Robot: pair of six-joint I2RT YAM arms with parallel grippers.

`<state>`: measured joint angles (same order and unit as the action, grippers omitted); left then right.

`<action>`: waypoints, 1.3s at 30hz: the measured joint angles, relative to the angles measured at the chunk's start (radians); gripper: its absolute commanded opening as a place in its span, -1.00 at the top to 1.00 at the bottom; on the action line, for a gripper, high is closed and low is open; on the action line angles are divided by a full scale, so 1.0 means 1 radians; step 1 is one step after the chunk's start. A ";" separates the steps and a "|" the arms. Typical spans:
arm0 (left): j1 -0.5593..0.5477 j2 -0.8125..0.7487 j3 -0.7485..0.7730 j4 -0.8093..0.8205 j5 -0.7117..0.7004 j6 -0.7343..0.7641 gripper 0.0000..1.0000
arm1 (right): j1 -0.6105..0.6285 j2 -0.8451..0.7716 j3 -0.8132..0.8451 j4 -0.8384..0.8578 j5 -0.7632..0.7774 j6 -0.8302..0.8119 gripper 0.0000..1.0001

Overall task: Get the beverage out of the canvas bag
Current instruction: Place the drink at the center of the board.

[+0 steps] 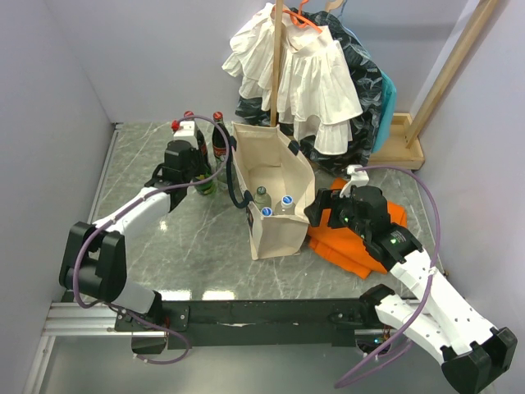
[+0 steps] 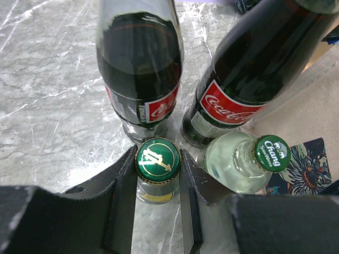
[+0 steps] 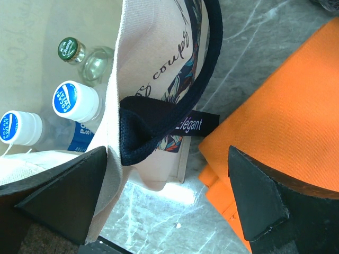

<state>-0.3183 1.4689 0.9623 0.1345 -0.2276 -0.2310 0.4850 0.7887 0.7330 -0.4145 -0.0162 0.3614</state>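
**Left jaws clamped on a green-capped bottle, outside the bag**

In the upper left of the overhead view, your left jaws are closed on the green-capped bottle (image 2: 158, 161). It sits just beside two cola bottles (image 2: 139, 69) and a Chang bottle (image 2: 238, 159), over the tabletop (image 2: 47, 79). At centre frame stands the canvas bag (image 1: 275, 226), with three capped bottles (image 1: 285, 201) inside. To its right, your right jaws gape wide with the bag's rim between them, gripping nothing.

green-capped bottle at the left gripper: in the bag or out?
Out: the green-capped bottle stands on the marble table beside two cola bottles, outside the canvas bag, left gripper shut around its cap.
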 measured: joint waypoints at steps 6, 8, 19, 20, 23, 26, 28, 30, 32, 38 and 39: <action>-0.025 0.019 -0.003 0.040 -0.015 0.004 0.98 | 0.000 0.000 0.000 0.000 0.000 0.000 -1.00; -0.031 0.023 -0.003 0.047 -0.019 0.005 0.98 | 0.000 0.000 0.000 0.000 0.000 0.000 -1.00; -0.052 0.034 -0.001 0.063 -0.063 0.007 0.55 | 0.000 0.000 0.000 0.000 0.000 0.000 -1.00; -0.052 0.034 -0.001 0.063 -0.064 0.007 0.48 | 0.000 0.000 0.000 0.000 0.000 0.000 -1.00; -0.052 0.036 0.002 0.060 -0.067 0.005 0.47 | 0.000 0.000 0.000 0.000 0.000 0.000 -1.00; -0.052 0.040 0.007 0.055 -0.069 0.004 0.46 | 0.000 0.000 0.000 0.000 0.000 0.000 -1.00; -0.052 0.042 0.009 0.054 -0.070 0.004 0.46 | 0.000 0.000 0.000 0.000 0.000 0.000 -1.00; -0.052 0.042 0.009 0.053 -0.071 0.004 0.39 | 0.000 0.000 0.000 0.000 0.000 0.000 -1.00; -0.053 0.042 0.009 0.053 -0.074 0.003 0.24 | 0.000 0.000 0.000 0.000 0.000 0.000 -1.00; -0.053 0.041 0.013 0.055 -0.085 0.000 -0.04 | 0.000 0.000 0.000 0.000 0.000 0.000 -1.00; -0.054 0.042 0.021 0.056 -0.085 -0.001 -0.06 | 0.000 0.000 0.000 0.000 0.000 0.000 -1.00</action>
<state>-0.3721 1.5105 0.9836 0.1909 -0.3130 -0.2321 0.4850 0.7883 0.7330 -0.4145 -0.0158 0.3614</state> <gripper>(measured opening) 0.501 0.999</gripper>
